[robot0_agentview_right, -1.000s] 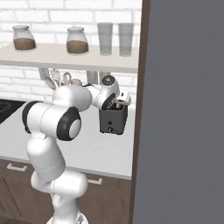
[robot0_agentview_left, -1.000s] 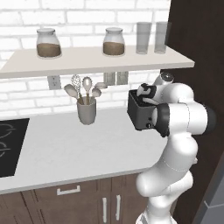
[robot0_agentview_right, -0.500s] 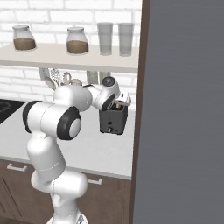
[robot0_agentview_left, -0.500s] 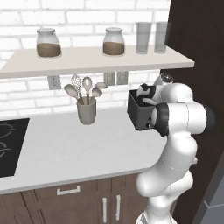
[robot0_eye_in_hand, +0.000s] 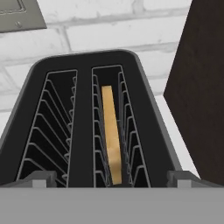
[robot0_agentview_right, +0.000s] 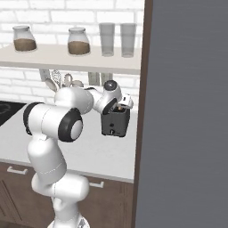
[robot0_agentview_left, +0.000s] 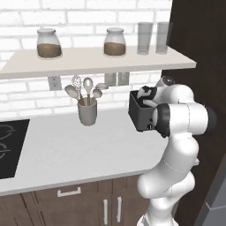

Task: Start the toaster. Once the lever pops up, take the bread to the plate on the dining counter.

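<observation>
The black toaster (robot0_agentview_left: pixel 139 118) stands on the counter by the dark cabinet wall, also seen at toaster (robot0_agentview_right: pixel 115 124). In the hand view I look straight down into the toaster (robot0_eye_in_hand: pixel 83 131): the bread (robot0_eye_in_hand: pixel 112 135) sits edge-up, low in the right slot, and the left slot is empty. My gripper (robot0_eye_in_hand: pixel 111 180) hangs open just above the toaster's top, its fingertips (robot0_eye_in_hand: pixel 40 178) wide apart at either side with nothing between them. From the base views the gripper (robot0_agentview_right: pixel 121 103) points down over the slots. The plate and the dining counter are out of view.
A grey utensil cup (robot0_agentview_left: pixel 87 112) stands left of the toaster. The shelf (robot0_agentview_left: pixel 88 62) above carries two jars and two glasses. A dark tall cabinet (robot0_agentview_right: pixel 187 111) rises close on the right. A black cooktop (robot0_agentview_left: pixel 9 145) lies at the far left.
</observation>
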